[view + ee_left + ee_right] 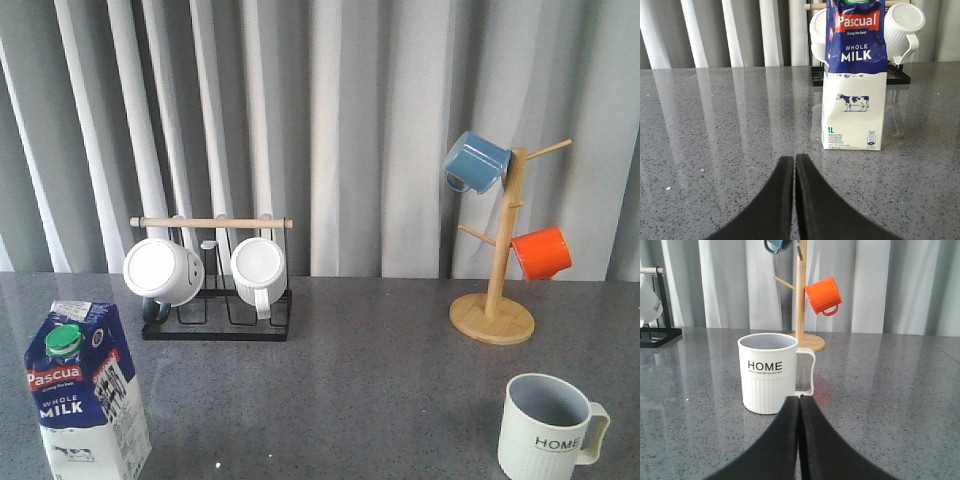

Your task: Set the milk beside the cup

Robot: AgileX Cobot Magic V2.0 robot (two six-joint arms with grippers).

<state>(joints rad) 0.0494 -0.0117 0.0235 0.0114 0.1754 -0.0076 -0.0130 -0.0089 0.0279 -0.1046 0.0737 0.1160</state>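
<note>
The tall blue-and-white gable-top milk carton point(88, 392) with its green round cap stands upright at the near left of the speckled dark grey worktop point(330, 390). The pale ribbed mug lettered "HOME" point(548, 428) stands upright at the near right, handle pointing right, well apart from the carton. The stretch of worktop between the two is bare.

Behind the carton, toward the curtain, a black wire rack with a wooden top rail point(214, 278) carries two white mugs lying on their sides: a smooth round one point(163, 271) on the left and a ribbed one point(259, 269) on the right. At the far right a wooden mug tree on a round base point(495, 262) holds a blue mug point(477, 162) high on the left and an orange mug point(541, 253) lower on the right. Grey and white pleated curtains point(340, 130) close off the back.

In the left wrist view the left gripper point(794, 162) sits low over the worktop, short of the carton point(855, 80), its jaws pressed together and holding nothing. In the right wrist view the right gripper point(799, 404) has its jaws together too, tips lying in front of the mug's point(769, 372) lower wall and handle; whether they touch it cannot be told.

The carton's bottom is cut off by the front view's lower edge, as is the mug's base. In the left wrist view the carton's cap runs out of frame. Neither arm shows in the front view.
</note>
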